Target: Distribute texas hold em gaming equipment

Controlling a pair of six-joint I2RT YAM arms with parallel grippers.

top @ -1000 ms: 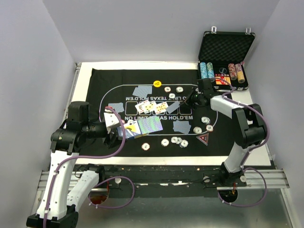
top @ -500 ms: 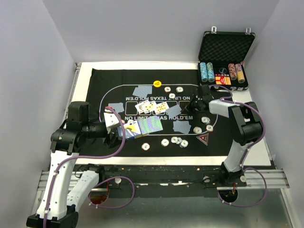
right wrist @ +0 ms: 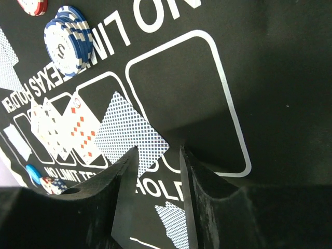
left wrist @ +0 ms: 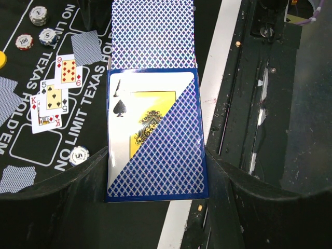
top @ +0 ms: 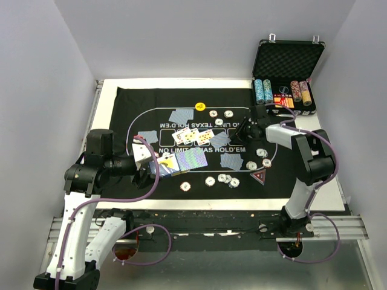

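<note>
And there it was, the release! The right end effector (right wrist: pixel 158 151), pressed together a second before, now stood with its fingers parted and nothing between them. The face-down card (right wrist: pixel 127 129) lay flat on the black mat (right wrist: pixel 270 78), just ahead of the fingertips and right beside the face-up cards (right wrist: pixel 72 129) further out. That looked like the fourth board card delivered. One outlined box on the mat, just ahead of the fingers on the other side, sat bare, so a fifth card seemed the likely next call. A blue-and-white chip stack (right wrist: pixel 67 41) waited well beyond the tips. The left end effector (left wrist: pixel 155 161) hadn't budged. It kept pinching the card box (left wrist: pixel 171 135), with the blue-backed deck (left wrist: pixel 153 31) lying just past its fingertips.
</note>
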